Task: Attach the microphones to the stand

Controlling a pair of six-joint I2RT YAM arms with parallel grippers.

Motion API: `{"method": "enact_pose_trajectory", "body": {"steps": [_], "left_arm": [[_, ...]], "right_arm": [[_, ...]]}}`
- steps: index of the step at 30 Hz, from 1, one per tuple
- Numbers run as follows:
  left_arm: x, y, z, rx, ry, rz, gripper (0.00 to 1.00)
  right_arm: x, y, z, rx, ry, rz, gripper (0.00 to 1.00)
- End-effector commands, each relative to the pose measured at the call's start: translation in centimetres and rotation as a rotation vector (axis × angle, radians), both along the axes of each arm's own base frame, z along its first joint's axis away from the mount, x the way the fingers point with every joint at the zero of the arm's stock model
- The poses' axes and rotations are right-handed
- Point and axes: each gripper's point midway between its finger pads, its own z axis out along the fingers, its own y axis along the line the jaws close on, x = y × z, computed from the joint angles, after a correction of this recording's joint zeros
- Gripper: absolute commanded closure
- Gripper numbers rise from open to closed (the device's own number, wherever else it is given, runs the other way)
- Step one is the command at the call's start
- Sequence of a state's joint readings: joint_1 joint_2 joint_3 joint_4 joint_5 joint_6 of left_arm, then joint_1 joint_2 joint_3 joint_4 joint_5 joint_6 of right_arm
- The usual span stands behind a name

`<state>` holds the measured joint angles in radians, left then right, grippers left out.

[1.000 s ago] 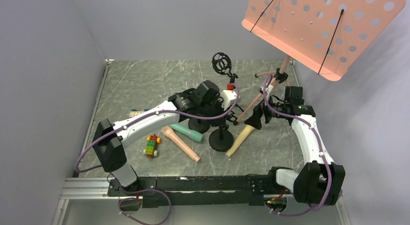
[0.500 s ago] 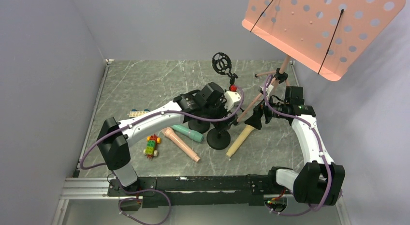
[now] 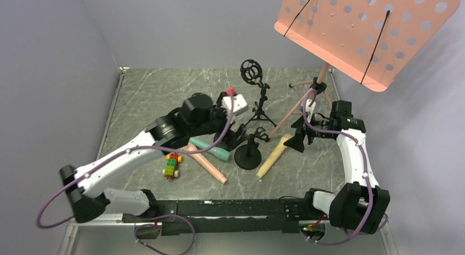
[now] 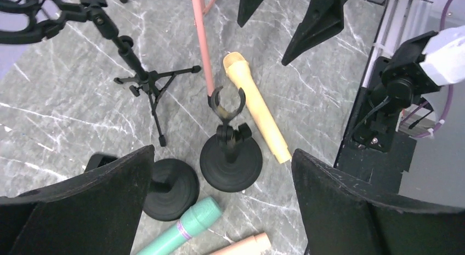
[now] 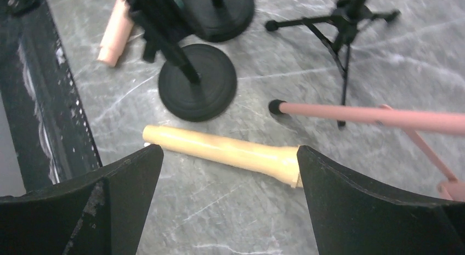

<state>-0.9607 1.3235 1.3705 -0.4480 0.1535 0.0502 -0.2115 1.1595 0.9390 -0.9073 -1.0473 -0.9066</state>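
Note:
Three microphones lie flat on the table: teal-green (image 3: 211, 149), salmon-pink (image 3: 205, 163) and pale yellow (image 3: 274, 155). A black stand (image 3: 249, 155) with a round base and an empty clip on top stands between them. My left gripper (image 3: 237, 135) hovers open just left of that stand; in its wrist view the gripper (image 4: 222, 153) frames the stand (image 4: 229, 162), the teal microphone (image 4: 186, 227) and the pink one's end (image 4: 244, 247). My right gripper (image 3: 300, 139) is open over the yellow microphone's head; its wrist view shows the gripper (image 5: 229, 156) straddling that microphone (image 5: 225, 151). Neither gripper holds anything.
A second round black base (image 4: 167, 188) sits left of the stand. A black tripod (image 3: 260, 113) with a ring mount stands behind. A pink music stand (image 3: 367, 30) overhangs the right side, and one leg (image 5: 373, 115) reaches near the yellow microphone. Toy block cars (image 3: 173, 164) lie left.
My left gripper has gone from shut to open and drawn back leftward from the stand's top. The right gripper has shifted slightly right and stays open.

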Motion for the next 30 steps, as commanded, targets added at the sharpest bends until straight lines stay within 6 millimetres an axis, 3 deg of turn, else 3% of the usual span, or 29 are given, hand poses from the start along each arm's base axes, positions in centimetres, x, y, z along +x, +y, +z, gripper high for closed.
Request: {"method": "enact_pose_trajectory", "body": {"steps": [1,2,8,15,20,23,26,30], "left_arm": [[-1.8,2.1,0.0,-0.084,-0.035,-0.028,0.01],[-2.3,2.5,-1.4,-0.076,-0.026,-0.039,0.01],[-4.9,3.6,-4.7,-0.116,-0.025,-0.121,0.07],[-5.3,3.4,-8.4,-0.111,0.072,-0.084,0.08],[-3.3,4.9,-10.0,-0.087,0.182,0.151,0.06],[-3.2,6.0,-11.4,-0.149,0.328,0.317,0.06],[-2.8,8.0,-13.8,-0.233,0.497,0.565,0.10],[-3.0,11.7,-17.8,-0.332,0.808,1.059,0.19]], "right_arm": [[-2.8,2.1,1.4,0.032,-0.189,0.258,0.00],[-3.0,2.4,1.2,0.032,-0.210,0.286,0.00],[-2.8,4.0,-0.8,-0.020,-0.190,0.369,0.00],[-1.0,2.9,-2.8,-0.112,-0.103,0.200,0.00],[-1.6,2.2,-3.6,-0.158,-0.073,0.168,0.00],[-1.9,2.5,-3.4,-0.132,-0.033,0.168,0.00],[-1.4,2.7,-3.4,-0.092,-0.004,0.136,0.00],[-1.1,2.7,-3.1,-0.092,-0.008,0.115,0.00]]}}
